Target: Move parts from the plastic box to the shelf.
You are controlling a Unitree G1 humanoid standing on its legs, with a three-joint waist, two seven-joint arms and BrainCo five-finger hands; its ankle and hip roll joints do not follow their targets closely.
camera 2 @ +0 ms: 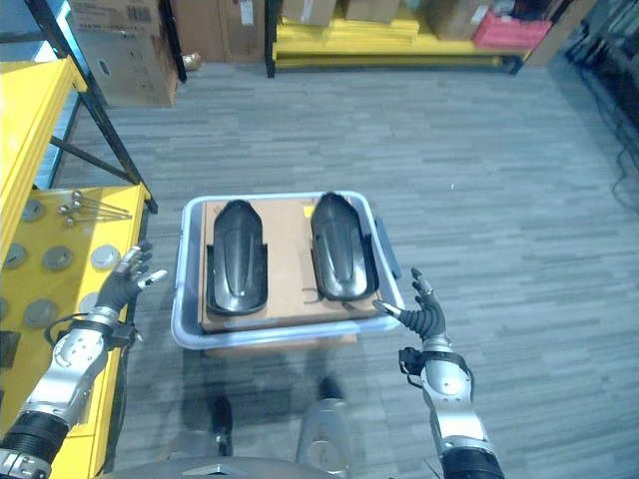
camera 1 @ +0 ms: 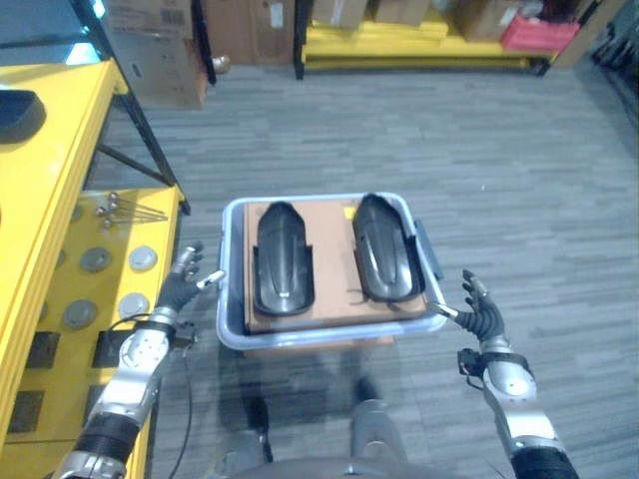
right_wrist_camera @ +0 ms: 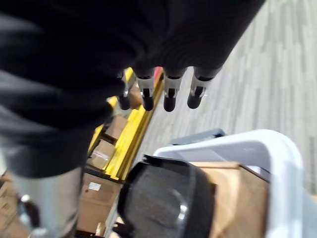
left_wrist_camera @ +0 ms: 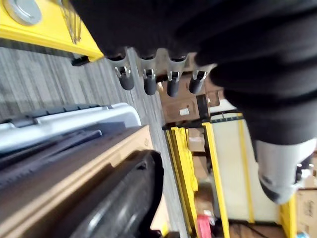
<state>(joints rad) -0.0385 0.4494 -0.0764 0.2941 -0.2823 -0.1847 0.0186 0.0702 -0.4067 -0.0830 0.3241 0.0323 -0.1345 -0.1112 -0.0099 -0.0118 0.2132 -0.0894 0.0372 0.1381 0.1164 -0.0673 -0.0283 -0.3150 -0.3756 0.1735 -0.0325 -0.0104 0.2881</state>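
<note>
A pale plastic box (camera 1: 232, 334) stands on a cardboard carton in front of me, lined with brown cardboard (camera 1: 331, 225). Two long black moulded parts lie side by side on it, one on the left (camera 1: 282, 257) and one on the right (camera 1: 383, 246). My left hand (camera 1: 183, 284) hovers open just outside the box's left wall, fingers straight. My right hand (camera 1: 481, 314) is open beside the box's right front corner, apart from it. The yellow shelf (camera 1: 60, 160) runs along my left. In the wrist views the left part (left_wrist_camera: 119, 198) and right part (right_wrist_camera: 168, 198) show past the fingertips.
The shelf's lower level (camera 1: 160, 225) holds several round metal discs (camera 1: 143, 257) and a bundle of thin rods (camera 1: 125, 210). A dark object (camera 1: 18, 112) rests on its top level. Cardboard cartons (camera 1: 160, 50) and a yellow rack (camera 1: 419, 45) stand at the far wall.
</note>
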